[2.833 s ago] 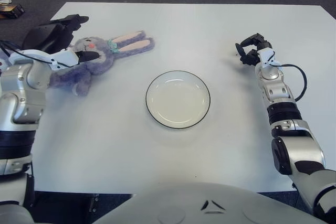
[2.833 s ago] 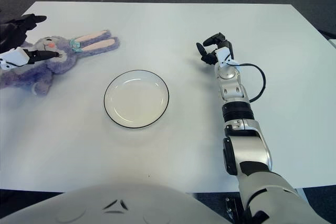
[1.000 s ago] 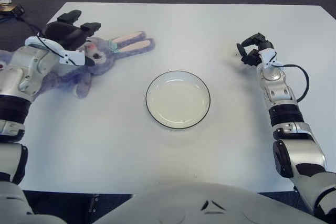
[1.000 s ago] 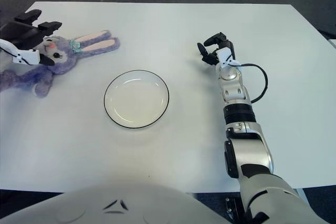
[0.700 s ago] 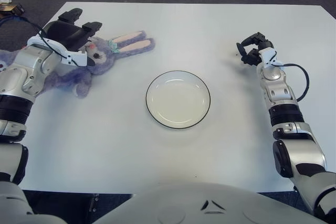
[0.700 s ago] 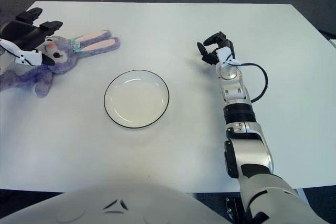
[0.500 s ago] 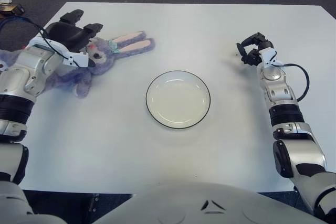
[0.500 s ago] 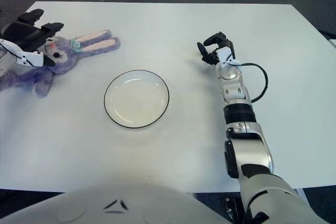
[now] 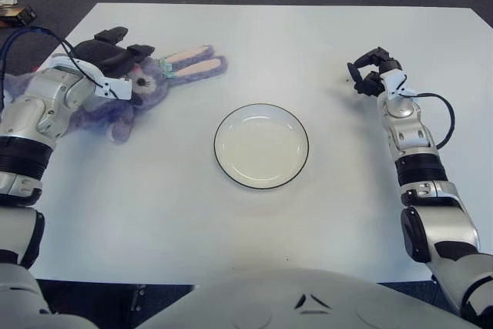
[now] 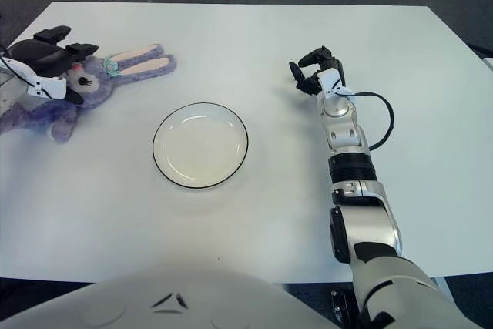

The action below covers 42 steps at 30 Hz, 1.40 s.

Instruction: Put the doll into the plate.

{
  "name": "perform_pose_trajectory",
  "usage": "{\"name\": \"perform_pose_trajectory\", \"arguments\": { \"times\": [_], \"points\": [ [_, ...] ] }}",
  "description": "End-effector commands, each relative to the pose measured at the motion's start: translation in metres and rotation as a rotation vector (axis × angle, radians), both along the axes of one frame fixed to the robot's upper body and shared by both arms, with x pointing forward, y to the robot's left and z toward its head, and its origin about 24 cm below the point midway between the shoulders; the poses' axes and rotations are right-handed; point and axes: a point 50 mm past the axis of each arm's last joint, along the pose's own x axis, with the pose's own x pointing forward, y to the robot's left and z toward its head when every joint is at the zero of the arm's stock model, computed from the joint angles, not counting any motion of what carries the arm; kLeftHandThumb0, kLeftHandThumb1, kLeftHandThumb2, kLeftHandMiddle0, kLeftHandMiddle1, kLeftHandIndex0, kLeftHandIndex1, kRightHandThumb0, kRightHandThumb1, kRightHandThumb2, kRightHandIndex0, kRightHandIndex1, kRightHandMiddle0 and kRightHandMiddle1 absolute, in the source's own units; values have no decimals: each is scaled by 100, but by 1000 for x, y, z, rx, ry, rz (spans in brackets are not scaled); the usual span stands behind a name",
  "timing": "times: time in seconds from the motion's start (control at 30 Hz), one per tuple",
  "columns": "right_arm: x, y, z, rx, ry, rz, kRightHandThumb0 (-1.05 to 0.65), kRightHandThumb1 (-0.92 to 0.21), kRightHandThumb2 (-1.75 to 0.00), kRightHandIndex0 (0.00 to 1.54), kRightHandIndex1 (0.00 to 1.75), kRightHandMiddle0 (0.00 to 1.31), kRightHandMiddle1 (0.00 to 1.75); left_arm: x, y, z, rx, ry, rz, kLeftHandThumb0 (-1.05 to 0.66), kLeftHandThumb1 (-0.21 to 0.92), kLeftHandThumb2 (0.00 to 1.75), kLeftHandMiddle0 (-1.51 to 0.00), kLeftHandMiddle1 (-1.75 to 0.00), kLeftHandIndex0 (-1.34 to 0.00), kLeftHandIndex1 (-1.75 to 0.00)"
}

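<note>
Doll (image 9: 146,90) lies at plate's (image 9: 261,146) ten o'clock on bench (image 9: 323,44); left hand (image 9: 112,55) over its head, fingers apart, unclamped. Close around head fully before lifting. Right hand (image 9: 370,71) idle at two o'clock.

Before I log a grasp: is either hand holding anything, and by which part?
Not clearly: the left hand is over the plush bunny's head, fingers not visibly closed. The right hand holds nothing.

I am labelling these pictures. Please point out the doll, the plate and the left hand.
doll (image 9: 196,62): left eye view, on its pink ears.
plate (image 9: 261,146): left eye view, on its bare white centre.
left hand (image 9: 115,53): left eye view, on the black hand over the doll's head.
</note>
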Motion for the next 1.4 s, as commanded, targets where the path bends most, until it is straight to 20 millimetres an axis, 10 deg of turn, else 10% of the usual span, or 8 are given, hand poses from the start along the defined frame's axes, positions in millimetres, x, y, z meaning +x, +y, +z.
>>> {"name": "perform_pose_trajectory", "arguments": {
  "times": [0.0,0.93,1.03,1.1,1.37],
  "points": [
    [-2,-5,2,-17,-2,-11,-38,-75,-70,74,175,35,169,3,0,5,5,76,60,-87,88,0,-15,-2,-24,-2],
    [-4,-8,6,-19,-11,-15,-38,-76,-69,74,175,35,169,13,-7,2,-23,157,77,-76,82,0,-47,-5,-37,-4],
    [-5,-8,7,-20,-15,-16,-38,-76,-69,74,175,35,169,17,-11,0,-43,139,42,-67,81,1,-31,-84,-36,-62],
    [-5,-9,7,-20,-15,-16,-38,-76,-69,74,175,35,169,19,-12,0,-53,135,27,-64,81,1,-25,-106,-33,-81],
    [-5,-9,7,-20,-17,-16,-38,-76,-69,74,175,34,170,22,-13,-1,-78,117,-37,-60,83,0,-18,-141,-29,-103]
  ]
}}
